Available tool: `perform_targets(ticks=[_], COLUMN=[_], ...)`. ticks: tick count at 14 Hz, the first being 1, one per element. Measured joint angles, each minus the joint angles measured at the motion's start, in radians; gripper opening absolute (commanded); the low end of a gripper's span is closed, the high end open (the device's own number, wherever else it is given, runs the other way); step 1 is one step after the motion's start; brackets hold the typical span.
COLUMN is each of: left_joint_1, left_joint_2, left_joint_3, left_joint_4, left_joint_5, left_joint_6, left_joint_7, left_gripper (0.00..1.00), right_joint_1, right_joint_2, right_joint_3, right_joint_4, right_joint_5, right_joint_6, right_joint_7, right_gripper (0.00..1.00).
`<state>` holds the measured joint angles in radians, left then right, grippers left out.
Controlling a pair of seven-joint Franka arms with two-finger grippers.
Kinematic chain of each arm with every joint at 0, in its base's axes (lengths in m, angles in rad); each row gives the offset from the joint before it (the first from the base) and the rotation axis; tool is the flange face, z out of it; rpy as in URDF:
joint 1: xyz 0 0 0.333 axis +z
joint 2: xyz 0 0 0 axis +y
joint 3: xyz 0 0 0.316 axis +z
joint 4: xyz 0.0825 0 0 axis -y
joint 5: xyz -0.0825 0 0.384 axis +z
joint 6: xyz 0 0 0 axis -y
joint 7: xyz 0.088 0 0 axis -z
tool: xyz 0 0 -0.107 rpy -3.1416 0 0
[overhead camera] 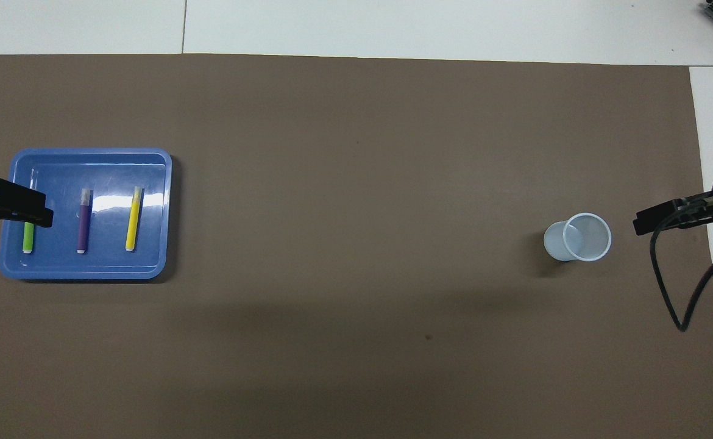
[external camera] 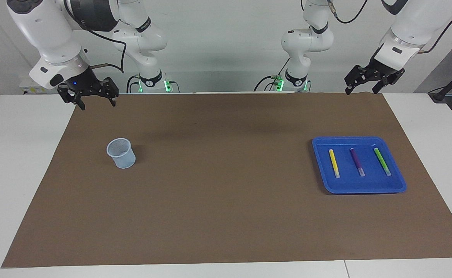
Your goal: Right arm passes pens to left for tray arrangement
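A shallow blue tray lies on the brown mat toward the left arm's end. Three pens rest in it side by side, apart: yellow, purple and green. My left gripper hangs open and empty high above the tray. In the overhead view one of its fingers covers part of the green pen. My right gripper, blue light on its wrist, hangs open and empty over the mat at its own end.
A small translucent pale-blue cup stands upright on the mat toward the right arm's end, with nothing showing in it. A black cable loops down from the right arm. White table borders the brown mat.
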<state>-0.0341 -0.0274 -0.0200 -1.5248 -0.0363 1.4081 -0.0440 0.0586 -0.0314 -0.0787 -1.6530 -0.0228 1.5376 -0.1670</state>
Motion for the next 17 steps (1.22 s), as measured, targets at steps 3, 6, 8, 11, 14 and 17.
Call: perform_targets(ticks=[3,6,8,11,14,17], left_joint_1=[-0.003,-0.021,-0.035,-0.039,-0.039,-0.039], left_joint_2=[-0.009,-0.013,-0.014,-0.014,-0.014,-0.015], left_joint_3=[0.000,0.001,0.002,0.003,0.004,0.010], left_joint_4=[-0.015,-0.016,-0.016,-0.016,-0.016,-0.017], left_joint_5=[0.010,0.052,0.057,0.058,0.058,0.058], left_joint_6=[0.010,0.013,0.015,0.015,0.015,0.015], left_joint_7=[0.000,0.006,0.006,0.006,0.006,0.006], left_gripper=[1.00,1.00,1.00,1.00,1.00,1.00], right_joint_1=[0.000,0.001,0.001,0.001,0.001,0.001], right_joint_2=[0.000,-0.001,-0.002,-0.005,-0.006,-0.006], right_joint_3=[0.000,0.001,0.006,0.011,0.011,0.011], right_joint_4=[0.000,0.000,0.000,0.000,0.000,0.000], right_joint_5=[0.000,0.000,0.000,0.000,0.000,0.000], right_joint_6=[-0.001,-0.001,-0.001,-0.001,0.000,0.000], right_joint_7=[0.000,0.031,0.096,0.117,0.118,0.118], right_gripper=[1.00,1.00,1.00,1.00,1.00,1.00])
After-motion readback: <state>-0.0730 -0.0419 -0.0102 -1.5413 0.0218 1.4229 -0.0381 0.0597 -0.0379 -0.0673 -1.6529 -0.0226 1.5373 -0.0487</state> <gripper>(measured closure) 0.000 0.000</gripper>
